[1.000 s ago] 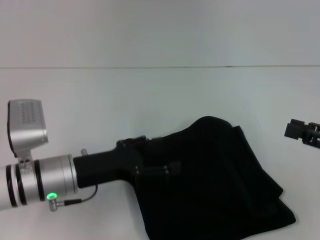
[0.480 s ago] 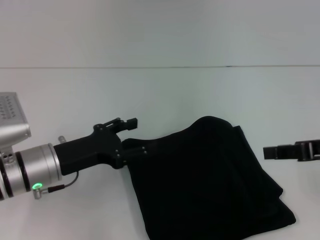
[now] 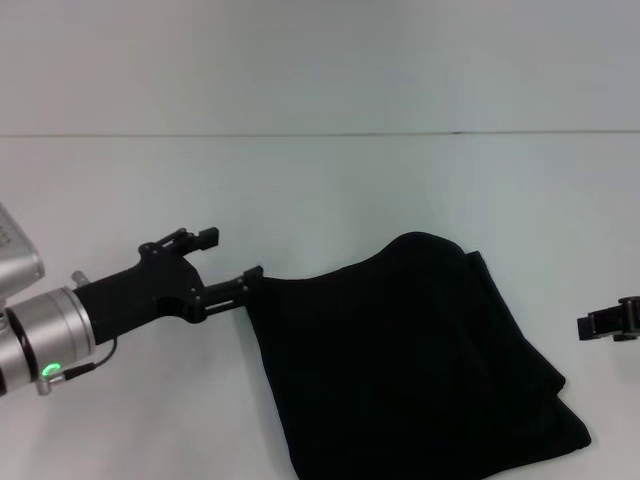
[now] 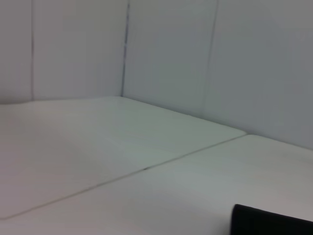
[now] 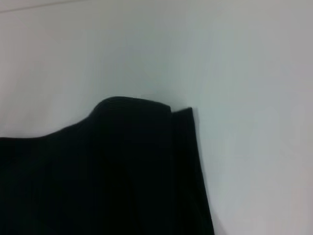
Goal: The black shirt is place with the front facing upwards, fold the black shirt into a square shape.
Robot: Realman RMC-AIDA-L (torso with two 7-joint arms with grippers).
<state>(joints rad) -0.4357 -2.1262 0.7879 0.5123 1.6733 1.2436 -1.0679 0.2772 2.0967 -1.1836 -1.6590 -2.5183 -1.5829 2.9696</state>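
Observation:
The black shirt [image 3: 410,360] lies folded into a thick, roughly four-sided bundle on the white table [image 3: 330,190], right of centre. No letters or label show. In the right wrist view the black shirt [image 5: 98,171] fills the lower part, with its folded edges showing. My left gripper [image 3: 232,255] is open just left of the shirt's upper left corner, and its nearer fingertip [image 3: 252,272] reaches that corner. Nothing is held between the fingers. My right gripper [image 3: 608,325] shows only as a small black piece at the right edge, apart from the shirt.
A seam line [image 3: 320,133] crosses the far part of the table. The left wrist view shows the bare table [image 4: 98,152], pale wall panels [image 4: 171,58] behind it and a dark shape [image 4: 269,223] at one corner.
My left gripper has pulled back to the left, off the shirt, and its fingers now stand apart at the shirt's corner. My right gripper moved in, then withdrew to the right edge.

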